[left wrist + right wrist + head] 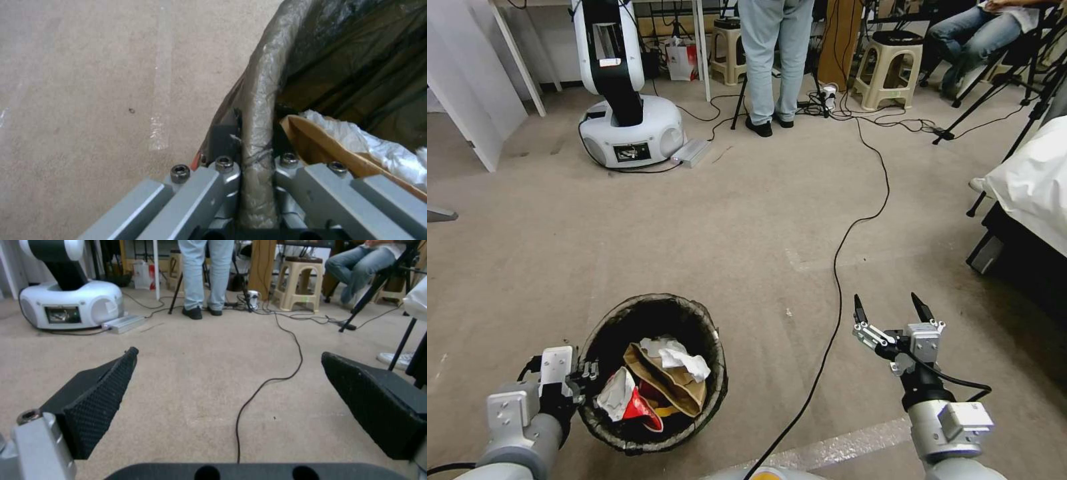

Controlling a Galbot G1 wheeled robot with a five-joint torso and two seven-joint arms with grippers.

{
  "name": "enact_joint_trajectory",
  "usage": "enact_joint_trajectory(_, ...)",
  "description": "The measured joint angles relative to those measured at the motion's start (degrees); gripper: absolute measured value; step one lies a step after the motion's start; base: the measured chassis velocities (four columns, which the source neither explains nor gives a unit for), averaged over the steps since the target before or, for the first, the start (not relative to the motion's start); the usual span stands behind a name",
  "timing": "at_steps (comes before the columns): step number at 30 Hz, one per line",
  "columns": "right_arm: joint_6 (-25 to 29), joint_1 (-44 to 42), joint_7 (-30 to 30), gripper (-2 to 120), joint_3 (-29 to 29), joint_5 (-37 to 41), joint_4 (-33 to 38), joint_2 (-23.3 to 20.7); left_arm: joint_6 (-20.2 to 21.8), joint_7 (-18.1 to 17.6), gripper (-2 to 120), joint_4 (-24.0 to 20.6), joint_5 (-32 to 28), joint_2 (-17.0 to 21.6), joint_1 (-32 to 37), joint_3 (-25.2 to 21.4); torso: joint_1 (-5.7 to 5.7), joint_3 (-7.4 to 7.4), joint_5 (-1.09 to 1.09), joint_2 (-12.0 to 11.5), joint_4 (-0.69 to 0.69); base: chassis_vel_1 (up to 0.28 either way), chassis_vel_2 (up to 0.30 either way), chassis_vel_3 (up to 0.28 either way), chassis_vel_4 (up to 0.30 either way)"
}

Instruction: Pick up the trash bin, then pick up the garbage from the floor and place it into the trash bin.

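Head view: round trash bin (654, 373) with dark bag liner over its rim, low centre-left above beige carpet (694, 227). Inside lie garbage pieces: brown paper bag (670, 380), crumpled white wrapper (684, 357), red-and-white packet (627, 403). Left gripper (584, 380) sits at the bin's left rim. Right gripper (892, 308) hangs over bare carpet to the bin's right, fingers spread wide, nothing between them. A black cable (854, 233) snakes across the floor between bin and right gripper. Farther off: white-and-black robot base (630, 133), beige plastic stool (887, 70), white bedding (1037, 183) at right.

Left wrist view: grey fingers (202, 186) clamp the liner-wrapped rim (260, 133), one finger outside, one inside.

Right wrist view: black textured pads (100, 400) wide apart; cable (262, 383) runs between them on the carpet.
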Motion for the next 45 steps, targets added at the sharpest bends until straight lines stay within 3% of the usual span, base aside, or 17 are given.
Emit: enact_joint_trajectory(45,0.4,0.3,1.8,100,-2.0,0.7,-0.8,-0.4,0.1,-1.3,1,0.5,-0.5,0.7,-1.9,1.1,0.0,0.0,0.0,0.0,0.0,0.0,0.0,0.0,0.0)
